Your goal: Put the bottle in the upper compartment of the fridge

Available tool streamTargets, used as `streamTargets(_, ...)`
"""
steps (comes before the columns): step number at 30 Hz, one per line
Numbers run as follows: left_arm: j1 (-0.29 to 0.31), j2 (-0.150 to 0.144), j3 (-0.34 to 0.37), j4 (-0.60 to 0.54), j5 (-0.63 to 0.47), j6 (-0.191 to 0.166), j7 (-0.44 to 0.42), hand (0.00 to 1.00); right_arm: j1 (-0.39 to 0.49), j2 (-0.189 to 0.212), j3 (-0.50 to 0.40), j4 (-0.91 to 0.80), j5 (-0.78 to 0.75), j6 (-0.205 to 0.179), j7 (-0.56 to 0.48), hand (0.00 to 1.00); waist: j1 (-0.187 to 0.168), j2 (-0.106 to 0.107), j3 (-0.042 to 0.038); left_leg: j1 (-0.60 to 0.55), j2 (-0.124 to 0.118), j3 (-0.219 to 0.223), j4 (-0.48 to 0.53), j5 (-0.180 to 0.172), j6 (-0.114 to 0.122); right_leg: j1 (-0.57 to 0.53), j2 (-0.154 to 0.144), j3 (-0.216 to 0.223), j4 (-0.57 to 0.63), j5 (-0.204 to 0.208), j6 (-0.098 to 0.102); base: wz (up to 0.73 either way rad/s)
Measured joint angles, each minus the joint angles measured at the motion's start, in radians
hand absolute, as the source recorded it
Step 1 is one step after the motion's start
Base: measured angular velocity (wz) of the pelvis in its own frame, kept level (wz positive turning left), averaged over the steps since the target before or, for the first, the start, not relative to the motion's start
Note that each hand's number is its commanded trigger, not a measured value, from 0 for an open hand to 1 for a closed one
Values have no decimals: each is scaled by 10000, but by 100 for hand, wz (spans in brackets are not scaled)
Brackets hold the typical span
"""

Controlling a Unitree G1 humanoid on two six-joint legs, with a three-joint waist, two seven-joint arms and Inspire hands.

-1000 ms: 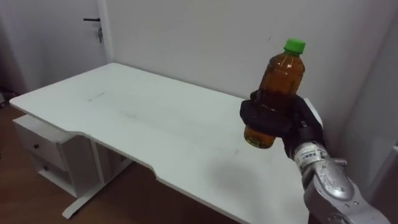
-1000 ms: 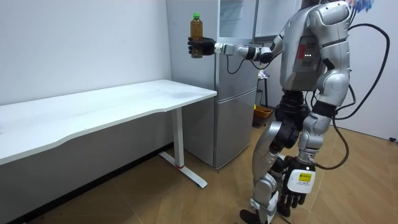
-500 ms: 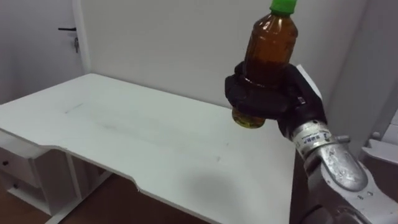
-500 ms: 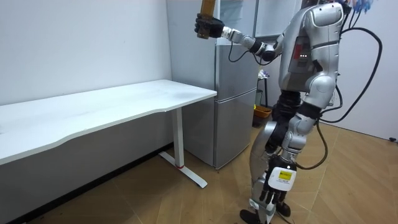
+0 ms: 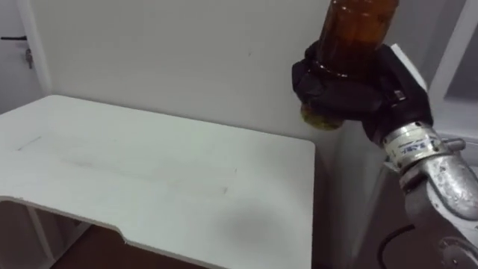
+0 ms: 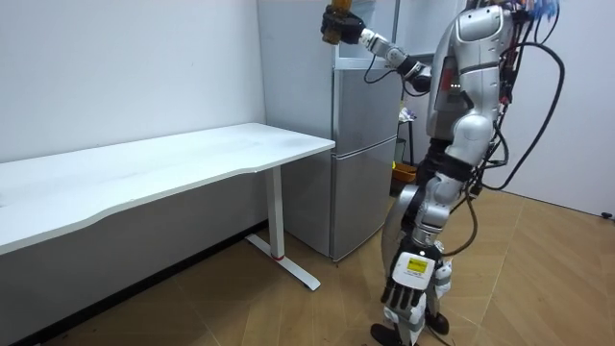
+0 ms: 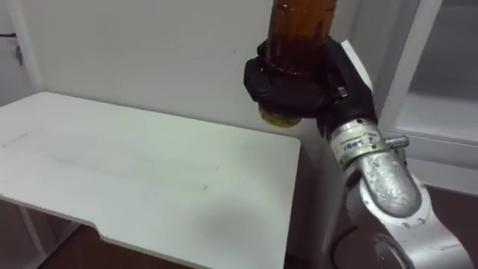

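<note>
An amber bottle [image 5: 357, 30] stands upright in my right hand [image 5: 351, 82], whose dark fingers are curled round its lower half; its top runs off the upper edge of both eye views. The hand is raised high beside the wall, just left of the grey fridge [image 6: 365, 144]. In the room view the bottle [image 6: 336, 8] and right hand [image 6: 339, 23] are at the top of the fridge, by its upper compartment [image 6: 370, 29]. My left hand [image 6: 404, 298] hangs low by my leg, fingers relaxed. I stand in front of the fridge.
A long white table [image 5: 149, 172] stretches below and to the left of the raised hand, its right end against the fridge side [image 5: 351, 194]. A white frame of the fridge's upper part [image 5: 455, 52] shows at the right. A door [image 5: 11, 45] stands at far left.
My right hand has carried the bottle upward and towards the fridge top. My body has turned towards the fridge, so the eye views have shifted right and the bottle's green cap has left the picture.
</note>
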Motion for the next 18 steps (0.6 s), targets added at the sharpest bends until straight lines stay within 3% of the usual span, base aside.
streamTargets(5,-29,20,0,-3,10,-66,-113,0,1,-465,-195,-3,-8,0,16,100,-328,-6,-4,65,66,232,-91,-13,-5,-13,23,127,2,13,-18,-13)
streamTargets(7,-27,51,39,-3,23,-66,-176,0,1,-508,-354,-5,17,5,87,100,-550,-22,-15,82,91,307,-125,-15,-9,-43,31,126,2,20,-28,-11)
streamTargets(18,54,80,98,-20,36,-64,-129,0,288,-547,-1388,37,644,76,-142,100,-861,-78,-32,254,191,515,-144,-73,-55,13,91,187,-2,49,-64,-7)
